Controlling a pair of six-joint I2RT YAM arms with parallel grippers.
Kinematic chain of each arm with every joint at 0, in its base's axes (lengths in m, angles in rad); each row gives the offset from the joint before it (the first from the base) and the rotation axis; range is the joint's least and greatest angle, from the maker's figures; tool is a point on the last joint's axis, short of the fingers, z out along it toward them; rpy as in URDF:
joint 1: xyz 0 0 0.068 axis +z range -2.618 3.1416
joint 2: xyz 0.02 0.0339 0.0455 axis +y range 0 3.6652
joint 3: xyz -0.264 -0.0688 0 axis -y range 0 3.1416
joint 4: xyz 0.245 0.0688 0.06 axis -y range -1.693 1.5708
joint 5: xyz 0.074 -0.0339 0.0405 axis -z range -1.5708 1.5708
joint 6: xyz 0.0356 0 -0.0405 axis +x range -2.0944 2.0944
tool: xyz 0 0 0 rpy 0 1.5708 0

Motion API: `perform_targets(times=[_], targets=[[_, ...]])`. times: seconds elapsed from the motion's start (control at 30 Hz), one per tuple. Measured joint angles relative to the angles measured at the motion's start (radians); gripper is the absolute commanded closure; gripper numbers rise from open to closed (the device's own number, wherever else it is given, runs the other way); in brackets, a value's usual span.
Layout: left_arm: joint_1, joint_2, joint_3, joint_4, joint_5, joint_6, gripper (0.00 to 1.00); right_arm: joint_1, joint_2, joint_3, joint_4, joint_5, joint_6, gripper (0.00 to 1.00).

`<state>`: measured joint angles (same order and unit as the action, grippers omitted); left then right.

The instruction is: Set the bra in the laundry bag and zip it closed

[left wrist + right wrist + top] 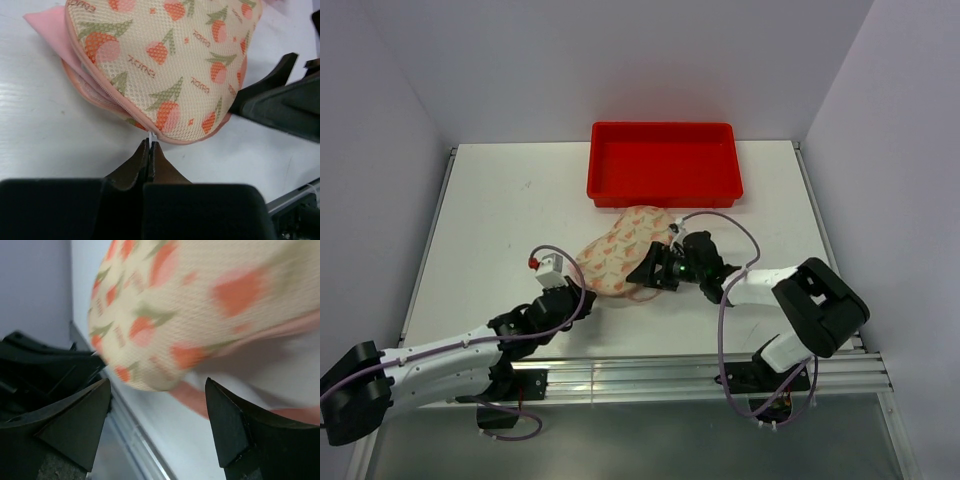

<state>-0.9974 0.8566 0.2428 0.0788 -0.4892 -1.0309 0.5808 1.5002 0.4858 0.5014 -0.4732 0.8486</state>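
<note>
Zip pull: brace, then draw

Laundry bag on surface, nr red tray. Left hand pinched tight on zip pull; right hand spread wide beside bag, holding 0. Clamp right on bag edge 1st, then draw slow w/ even tension.

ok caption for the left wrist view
Left pincer shut at the zip end of the laundry bag, pink cloth showing at its edge

The laundry bag lies on the worktop, just in front of the tray, which sits at the far edge.
</note>
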Motion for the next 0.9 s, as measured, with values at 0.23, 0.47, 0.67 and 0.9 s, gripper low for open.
perform_targets(times=[0.23, 0.47, 0.67, 0.9], targets=[[-0.008, 0.080, 0.011, 0.113, 0.060, -0.002, 1.00, 0.127, 0.050, 0.002, 0.113, -0.032, 0.092, 0.27], [-0.012, 0.090, 0.000, 0.164, 0.077, -0.004, 1.00, 0.127, 0.100, 0.002, 0.154, 0.002, 0.154, 1.00], [-0.018, 0.005, -0.037, 0.127, 0.062, -0.008, 1.00, 0.080, 0.099, -0.006, 0.185, -0.039, 0.152, 1.00], [0.017, -0.143, -0.074, 0.027, 0.043, -0.066, 1.00, -0.027, 0.082, -0.017, 0.130, -0.183, 0.045, 1.00]])
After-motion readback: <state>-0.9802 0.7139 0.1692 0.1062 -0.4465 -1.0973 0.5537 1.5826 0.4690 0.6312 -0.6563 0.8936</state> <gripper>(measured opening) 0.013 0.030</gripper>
